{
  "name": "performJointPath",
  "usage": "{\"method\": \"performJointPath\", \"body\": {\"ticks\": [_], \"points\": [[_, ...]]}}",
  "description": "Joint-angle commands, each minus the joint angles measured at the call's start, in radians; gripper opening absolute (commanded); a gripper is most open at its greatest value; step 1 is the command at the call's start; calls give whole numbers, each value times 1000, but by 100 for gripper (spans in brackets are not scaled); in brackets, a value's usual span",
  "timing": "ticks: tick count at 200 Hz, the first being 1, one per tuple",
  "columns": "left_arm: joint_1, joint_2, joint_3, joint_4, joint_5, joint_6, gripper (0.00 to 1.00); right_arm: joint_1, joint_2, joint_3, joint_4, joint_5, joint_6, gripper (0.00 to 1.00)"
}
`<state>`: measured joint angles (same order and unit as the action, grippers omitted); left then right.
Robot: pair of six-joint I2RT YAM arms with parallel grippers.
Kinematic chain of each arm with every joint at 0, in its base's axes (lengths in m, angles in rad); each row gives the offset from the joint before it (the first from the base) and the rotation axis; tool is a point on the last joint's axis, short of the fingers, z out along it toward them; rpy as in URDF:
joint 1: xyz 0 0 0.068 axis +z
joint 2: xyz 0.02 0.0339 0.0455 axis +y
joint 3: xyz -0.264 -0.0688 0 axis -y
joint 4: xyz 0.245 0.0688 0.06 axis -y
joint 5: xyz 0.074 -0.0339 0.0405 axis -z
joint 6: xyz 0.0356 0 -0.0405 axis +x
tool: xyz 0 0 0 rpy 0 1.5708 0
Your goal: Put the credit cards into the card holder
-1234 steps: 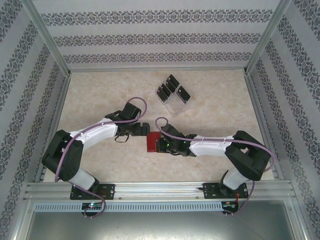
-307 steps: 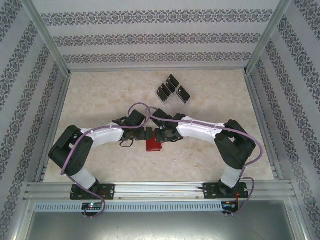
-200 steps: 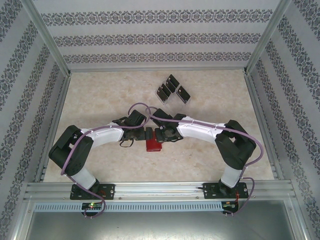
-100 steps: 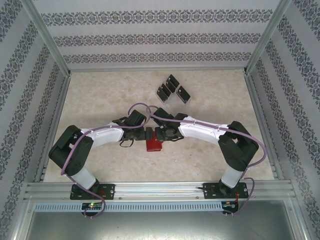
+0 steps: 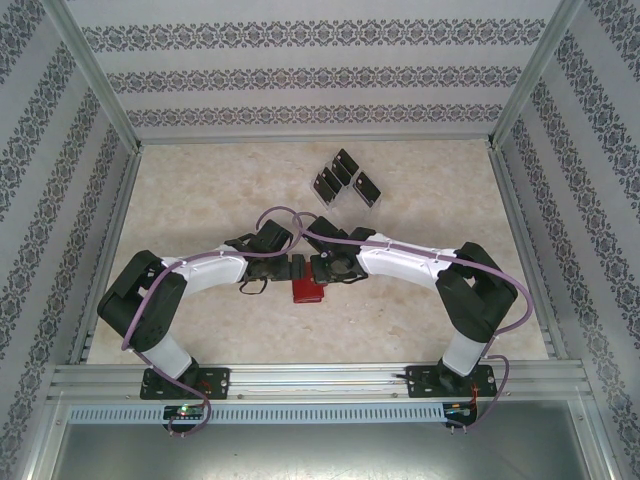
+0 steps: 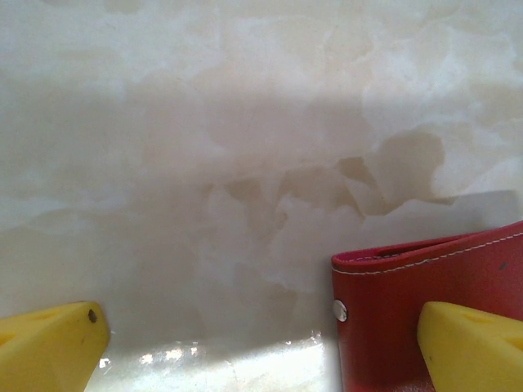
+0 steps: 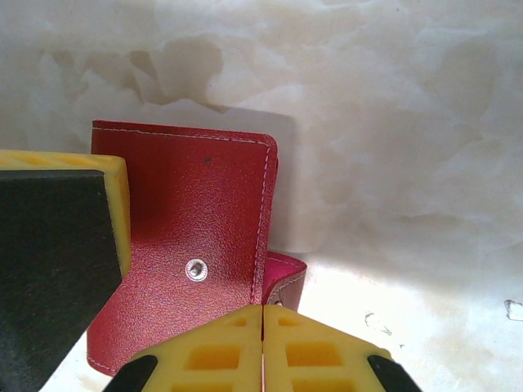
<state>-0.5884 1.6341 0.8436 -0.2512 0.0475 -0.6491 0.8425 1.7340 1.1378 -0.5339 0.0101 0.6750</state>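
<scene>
Change: Both arms are now meeting just beyond the card holder [image 5: 307,291]. Some seconds back I was keeping the right jaws beside it, on its right. Over the last second and a half almost nothing is moving.
Right jaws: These are sitting fully closed, the yellow fingertips [image 7: 237,335] pressing together with no gap showing. The snap tab [image 7: 284,273] is running under them, and I cannot tell whether it is being pinched.
Left jaws: These are standing wide apart, the fingertips [image 6: 49,343] gripping nothing. The holder's stitched corner is lying inside the gap, next to the right-hand fingertip.
Card holder: It is lying on the worktop [image 5: 200,190], directly ahead of the right jaws and slightly to their left, with its stud [image 7: 196,269] facing up. It is sitting almost where it was.
Credit cards [image 5: 346,164]: They are standing well beyond both jaws, grouped as before, with none taken.
Meaning: I am judging that I am still working on opening the holder, and that loading is not yet beginning.
</scene>
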Motion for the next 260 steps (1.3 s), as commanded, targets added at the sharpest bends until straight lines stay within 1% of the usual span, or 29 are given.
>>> {"method": "performJointPath", "body": {"ticks": [1,22,32,41,56,93,122,146,260], "points": [[-9,49,-36,29,33,-9,100,3,-18,-13,-4,-2,-2,19],[-8,49,-37,30,32,-10,100,1,-15,-15,-5,-1,-5,17],[-8,48,-37,30,31,-10,100,0,-16,-16,-2,-3,-5,14],[-9,48,-38,30,31,-11,100,0,-16,-19,0,-6,-6,8],[-10,46,-37,30,31,-9,100,0,-17,-19,3,-10,-6,0],[-10,47,-38,28,29,-10,100,-1,-29,-22,21,-24,-7,0],[-10,48,-38,30,30,-10,100,-14,-62,-78,143,-111,23,0],[-10,50,-37,32,35,-10,100,-20,-44,-80,169,-147,36,0],[-11,48,-41,35,35,-11,100,-23,17,-78,221,-189,63,0]]}}
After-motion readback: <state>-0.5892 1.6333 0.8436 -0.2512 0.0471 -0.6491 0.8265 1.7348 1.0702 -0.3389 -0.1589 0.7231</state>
